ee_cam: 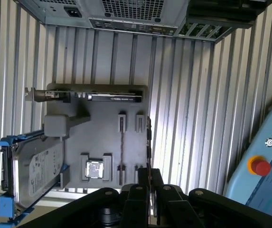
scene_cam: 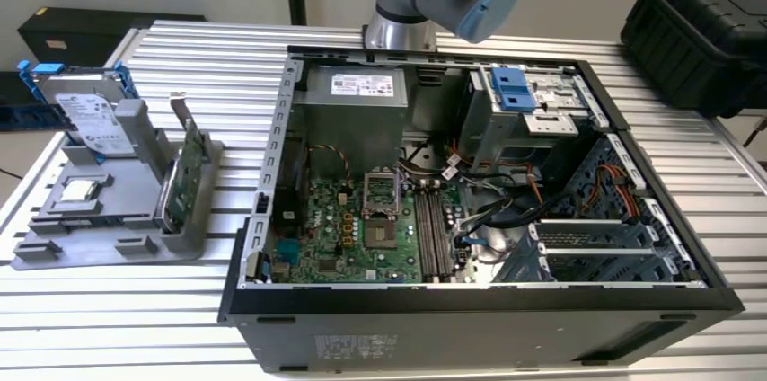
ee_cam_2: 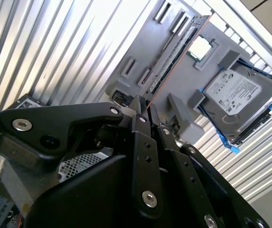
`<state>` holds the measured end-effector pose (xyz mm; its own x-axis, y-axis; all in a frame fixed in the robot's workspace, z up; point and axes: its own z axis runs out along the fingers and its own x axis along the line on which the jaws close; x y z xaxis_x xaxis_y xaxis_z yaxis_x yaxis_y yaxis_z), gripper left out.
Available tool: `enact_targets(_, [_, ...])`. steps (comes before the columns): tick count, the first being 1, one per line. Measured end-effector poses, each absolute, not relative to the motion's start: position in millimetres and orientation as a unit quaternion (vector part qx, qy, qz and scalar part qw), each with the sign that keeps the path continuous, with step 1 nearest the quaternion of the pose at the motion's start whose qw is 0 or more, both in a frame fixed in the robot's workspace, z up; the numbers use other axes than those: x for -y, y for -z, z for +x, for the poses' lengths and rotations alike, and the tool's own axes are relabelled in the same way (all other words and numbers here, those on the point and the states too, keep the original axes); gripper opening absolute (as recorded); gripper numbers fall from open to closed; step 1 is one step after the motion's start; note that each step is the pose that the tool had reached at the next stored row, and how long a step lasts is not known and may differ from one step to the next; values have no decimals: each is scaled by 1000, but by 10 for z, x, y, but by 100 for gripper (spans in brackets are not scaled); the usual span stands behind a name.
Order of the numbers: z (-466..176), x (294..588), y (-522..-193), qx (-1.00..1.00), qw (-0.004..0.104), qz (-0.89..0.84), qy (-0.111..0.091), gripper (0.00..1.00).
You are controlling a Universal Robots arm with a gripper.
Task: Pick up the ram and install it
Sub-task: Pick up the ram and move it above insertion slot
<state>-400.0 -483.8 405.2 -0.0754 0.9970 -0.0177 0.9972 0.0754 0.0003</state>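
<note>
- The ram is held in the claw's tips, above the gray holder.
- The claw is clenched, its 2 fingers pressed close together, grasping the ram.
- A processor chip lies to one side of the claw, and a hard drive farther out that way.
- A wider card stands at the holder's end farthest from the claw.
- Beyond it on the ribbed tabletop sits the open computer case.

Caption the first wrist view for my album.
Claw holding the ram over a gray tray with a processor chip, a blue-railed hard drive and a bracketed card.
</note>
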Motion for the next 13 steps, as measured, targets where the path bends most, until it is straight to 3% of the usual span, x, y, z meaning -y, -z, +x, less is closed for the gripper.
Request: enact_targets(13, [-3921,4838,-4053,-733,7,680,6,0])
